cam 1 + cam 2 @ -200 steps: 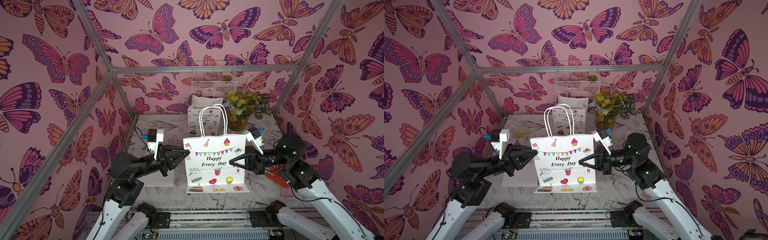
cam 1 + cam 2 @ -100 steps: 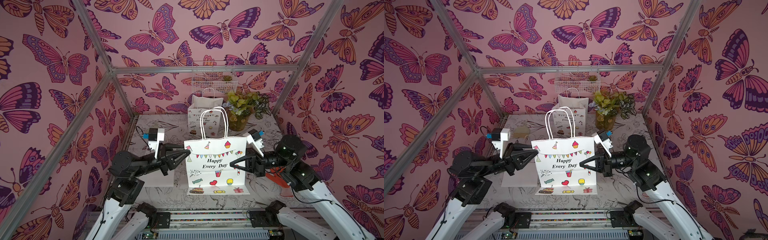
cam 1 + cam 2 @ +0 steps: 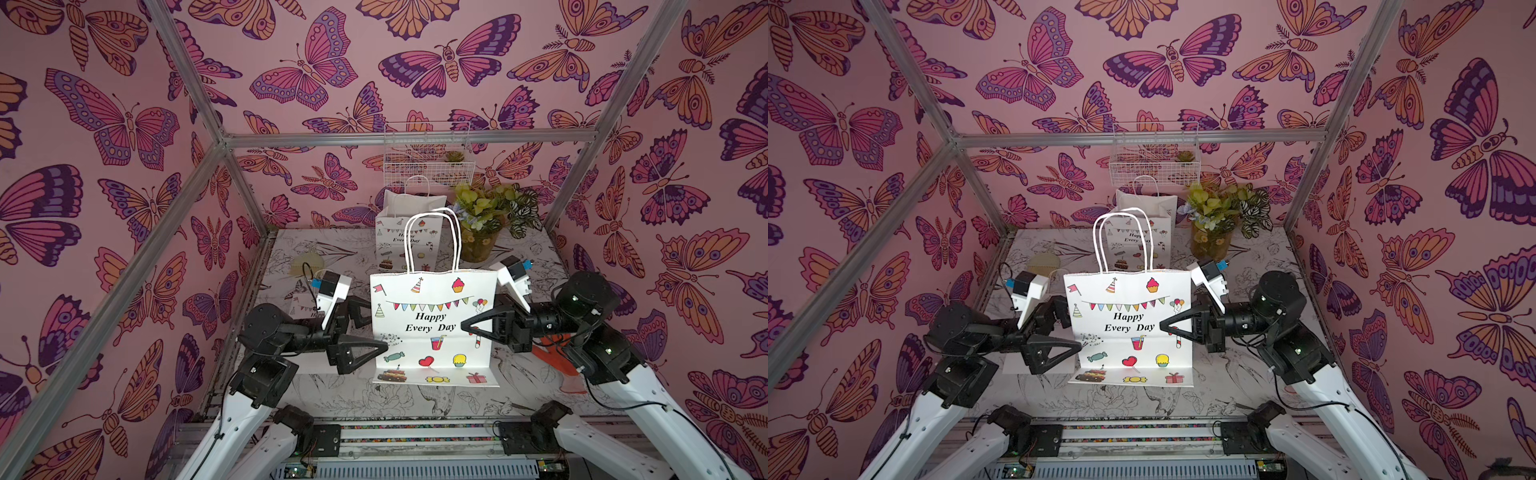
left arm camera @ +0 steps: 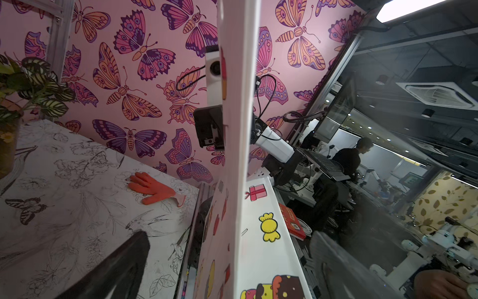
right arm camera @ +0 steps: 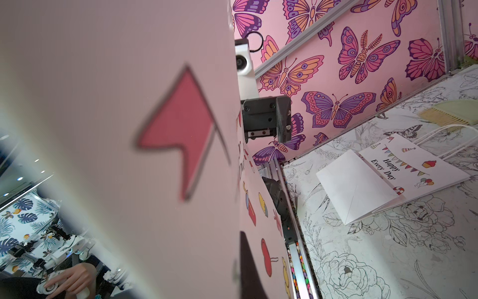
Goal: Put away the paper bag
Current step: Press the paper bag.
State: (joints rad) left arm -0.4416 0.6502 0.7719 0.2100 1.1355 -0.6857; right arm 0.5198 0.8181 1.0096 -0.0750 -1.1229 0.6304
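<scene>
White paper gift bag point(image 3: 432, 324) printed with bunting and "Happy Every Day" is held up in the air, upright and flattened, above the front middle of the flower-sketched table point(image 3: 361, 399). Its base flap sticks out forward in the air. The right gripper point(image 3: 463, 326) is clamped tight on the bag's right side. The left gripper point(image 3: 376, 328) is spread fully wide, with one finger in front of the bag's left edge and one behind it, gripping nothing. A second matching bag point(image 3: 392, 232) stands at the back, just beside a potted leafy plant point(image 3: 490, 208). A third folded bag point(image 5: 388, 176) lies flat on the table's left part.
</scene>
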